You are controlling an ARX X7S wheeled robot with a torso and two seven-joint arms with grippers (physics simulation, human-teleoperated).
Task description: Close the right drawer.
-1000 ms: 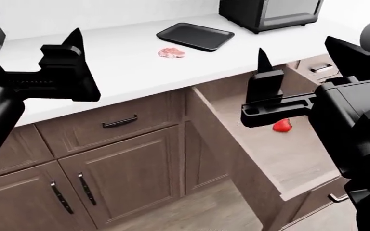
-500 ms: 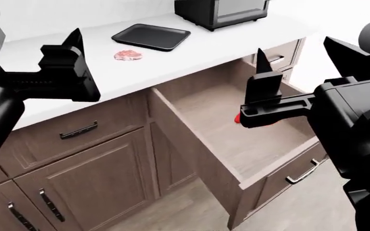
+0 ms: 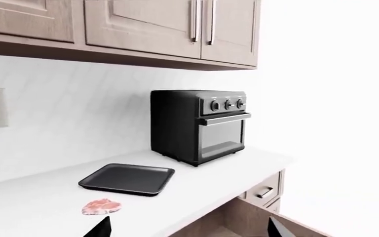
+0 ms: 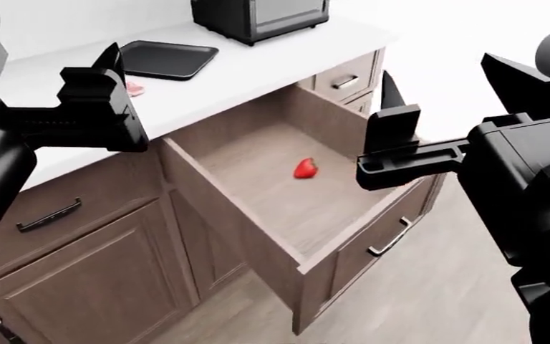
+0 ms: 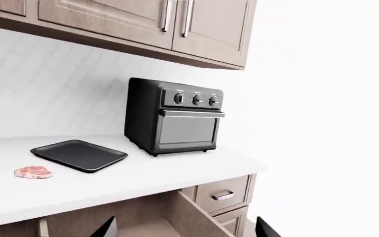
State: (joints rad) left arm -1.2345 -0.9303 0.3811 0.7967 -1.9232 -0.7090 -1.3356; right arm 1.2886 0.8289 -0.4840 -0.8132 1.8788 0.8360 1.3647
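Note:
The right drawer [image 4: 349,256] stands pulled far out from under the white counter, its slim bar handle [image 4: 389,237] on the front panel. A red strawberry [image 4: 305,168] lies on its floor. My right gripper [image 4: 394,122] hangs open and empty above the drawer's right side, well clear of the handle. My left gripper [image 4: 103,89] is open and empty over the counter, left of the drawer. The left wrist view shows the left gripper [image 3: 189,230] above the counter. The right wrist view shows the right gripper [image 5: 186,230] over the drawer's inside [image 5: 151,217].
On the counter [image 4: 246,75] stand a black toaster oven [image 4: 256,14] and a black tray [image 4: 165,59], with a pink piece of meat [image 4: 134,88] beside it. A narrower drawer [image 4: 346,80] sits right of the open one. Another drawer [image 4: 51,213] and cabinet doors are at left.
The head view has swung right: counter, tray, oven and drawer have slid leftward in it, and the drawer's front and handle now show fully. Both arms keep their pose.

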